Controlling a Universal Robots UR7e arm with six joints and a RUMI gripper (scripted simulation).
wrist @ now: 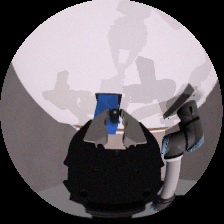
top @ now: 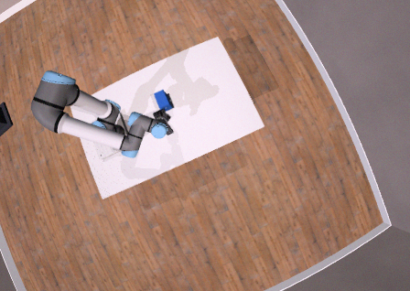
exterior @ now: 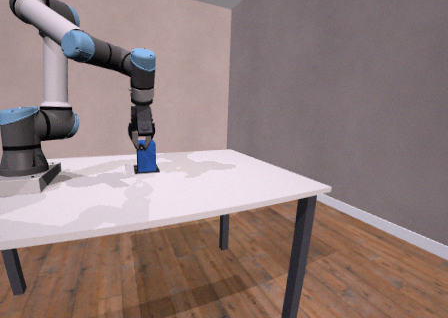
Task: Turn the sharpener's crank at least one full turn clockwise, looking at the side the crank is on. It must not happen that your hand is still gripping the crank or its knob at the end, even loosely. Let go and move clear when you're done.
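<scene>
A blue box-shaped sharpener [top: 163,98] [exterior: 146,160] [wrist: 110,104] stands upright on the white table [top: 220,102] [exterior: 225,182]. My gripper [top: 162,116] [exterior: 141,143] [wrist: 114,109] comes down from above at the sharpener's side nearest the arm. Its fingers are shut on the small dark crank handle [wrist: 114,117], which shows between the fingertips in the wrist view. The crank is too small to make out in the top and exterior views.
The arm's base [exterior: 22,172] is mounted at the table's left end. The table stands on a wooden floor [top: 275,212] inside a room with grey and beige walls. The table's far edge [wrist: 60,117] shows in the wrist view.
</scene>
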